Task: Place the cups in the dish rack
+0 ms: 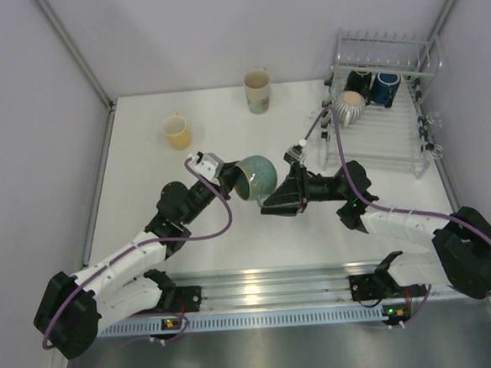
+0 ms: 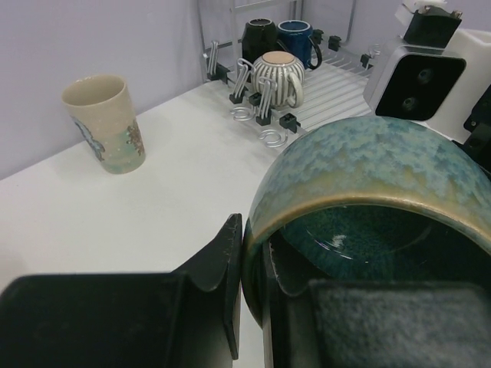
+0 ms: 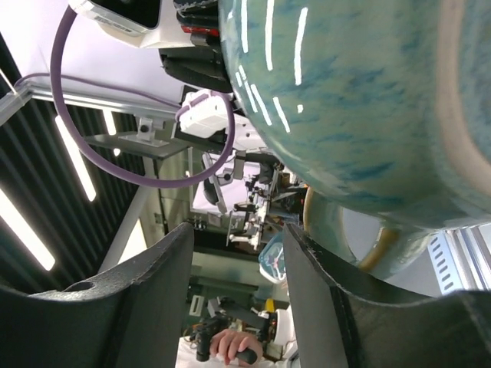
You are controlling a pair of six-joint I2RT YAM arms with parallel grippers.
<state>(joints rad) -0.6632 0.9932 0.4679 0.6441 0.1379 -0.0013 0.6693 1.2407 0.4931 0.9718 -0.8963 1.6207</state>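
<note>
Halfway there, I'd say. Three cups are sitting in the silver-white wire dish rack (image 1: pixel 394 144): a glossy black ceramic mug (image 1: pixel 358 82), a dark blue ceramic mug (image 1: pixel 385 88) and a grey ribbed ceramic mug (image 1: pixel 350 107) at the rack's left edge. Two more are waiting on the white counter (image 1: pixel 266 241). The small yellow ceramic mug (image 1: pixel 176 131) is sitting well to the left of the rack, and the tall cream cup with a green mark (image 1: pixel 257 90) is standing between the yellow one and the rack.

The sixth one, a round teal-green glazed mug (image 1: pixel 257 175), is getting handled right now. It's hanging out to the left of the rack on the arms' side, tipped over, and it looks lifted off the counter. The left tool (image 2: pixel 247 253) is clamping its rim – one finger outside the wall, the other inside the bowl.

The right tool (image 3: pixel 238 238) is sitting with its fingers spread, gripping nothing. The mug is filling its wrist view just past the fingertips, with the handle (image 3: pixel 345 238) close to one finger but not between them as far as I can tell. My guess is they're lining up a handover toward the rack.
</note>
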